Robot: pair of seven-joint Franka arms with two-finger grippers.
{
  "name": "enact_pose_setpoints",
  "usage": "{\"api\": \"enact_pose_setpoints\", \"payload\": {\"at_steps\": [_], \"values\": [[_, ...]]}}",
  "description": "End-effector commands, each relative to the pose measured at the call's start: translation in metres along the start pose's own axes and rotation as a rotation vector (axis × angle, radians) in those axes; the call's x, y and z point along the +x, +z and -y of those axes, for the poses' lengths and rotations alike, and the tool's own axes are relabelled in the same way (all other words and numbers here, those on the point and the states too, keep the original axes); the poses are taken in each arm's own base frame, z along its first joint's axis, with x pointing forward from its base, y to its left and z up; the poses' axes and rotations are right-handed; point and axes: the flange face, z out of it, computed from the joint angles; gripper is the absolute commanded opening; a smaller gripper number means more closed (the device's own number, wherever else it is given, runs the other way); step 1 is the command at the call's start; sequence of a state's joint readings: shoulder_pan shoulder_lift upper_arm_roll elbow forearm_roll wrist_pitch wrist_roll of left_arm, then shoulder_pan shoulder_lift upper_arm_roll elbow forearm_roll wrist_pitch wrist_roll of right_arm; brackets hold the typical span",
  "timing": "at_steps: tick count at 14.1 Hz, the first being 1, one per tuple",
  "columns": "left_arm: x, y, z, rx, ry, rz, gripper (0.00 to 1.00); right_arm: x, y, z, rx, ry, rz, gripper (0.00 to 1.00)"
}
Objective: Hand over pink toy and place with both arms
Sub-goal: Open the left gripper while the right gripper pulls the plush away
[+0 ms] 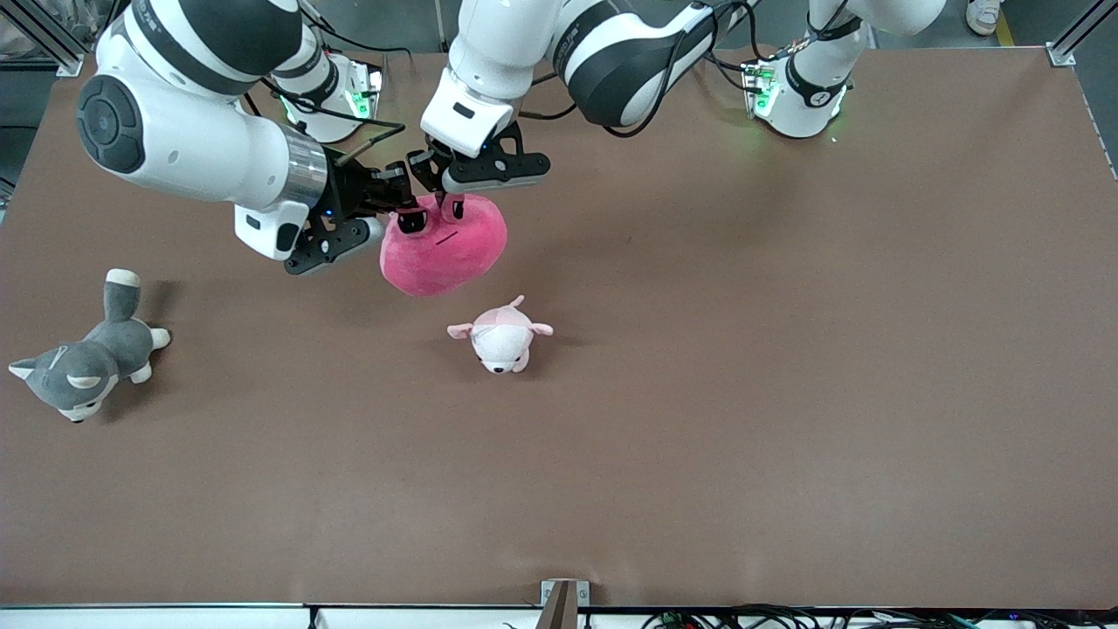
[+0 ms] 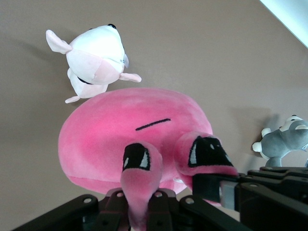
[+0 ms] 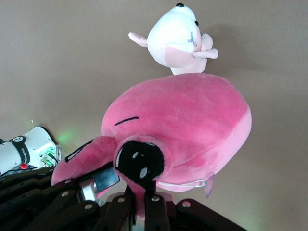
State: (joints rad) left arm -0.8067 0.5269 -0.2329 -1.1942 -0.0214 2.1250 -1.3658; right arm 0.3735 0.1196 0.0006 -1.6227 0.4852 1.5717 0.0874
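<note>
The pink toy (image 1: pixel 445 249) hangs above the table, held by both grippers at once. My left gripper (image 1: pixel 447 208) comes down from above and is shut on one eyed bump on the toy's top. In the left wrist view the bump (image 2: pixel 139 178) is pinched between the fingers of the left gripper (image 2: pixel 142 209). My right gripper (image 1: pixel 409 214) reaches in from the right arm's end and is shut on the neighbouring bump. In the right wrist view the right gripper (image 3: pixel 142 204) clamps the pink toy (image 3: pixel 192 125). The two grippers nearly touch.
A small pale pink-and-white plush animal (image 1: pixel 502 336) lies on the table, nearer to the front camera than the held toy. A grey-and-white plush dog (image 1: pixel 83 367) lies toward the right arm's end. The brown table (image 1: pixel 786 393) stretches wide toward the left arm's end.
</note>
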Motion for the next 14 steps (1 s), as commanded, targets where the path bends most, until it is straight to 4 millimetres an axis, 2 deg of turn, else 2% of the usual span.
{"api": "enact_pose_setpoints", "payload": {"at_steps": [1,2,3,8,10,13,14], "values": [[-0.002,-0.005,-0.004,-0.017,-0.020,0.013,0.24,0.000,-0.014,-0.003,-0.014,0.010,-0.023,0.00],[0.000,-0.005,-0.003,-0.016,-0.020,0.009,0.56,0.001,-0.022,-0.014,-0.020,0.027,-0.034,0.00],[0.000,-0.005,-0.003,-0.015,-0.015,0.005,1.00,0.001,-0.026,-0.020,-0.029,0.036,-0.040,0.00],[-0.005,-0.013,-0.001,0.008,-0.009,0.015,1.00,-0.001,-0.028,-0.033,-0.061,0.039,-0.026,0.00],[0.001,-0.013,0.004,0.045,-0.012,0.016,1.00,0.000,-0.025,-0.037,-0.067,0.043,-0.019,0.00],[0.008,-0.027,0.015,0.104,-0.015,0.001,1.00,-0.001,-0.034,-0.069,-0.084,0.076,-0.004,0.00],[0.017,-0.030,0.023,0.152,-0.023,-0.003,1.00,-0.002,-0.039,-0.088,-0.076,0.091,0.007,0.00]]}}
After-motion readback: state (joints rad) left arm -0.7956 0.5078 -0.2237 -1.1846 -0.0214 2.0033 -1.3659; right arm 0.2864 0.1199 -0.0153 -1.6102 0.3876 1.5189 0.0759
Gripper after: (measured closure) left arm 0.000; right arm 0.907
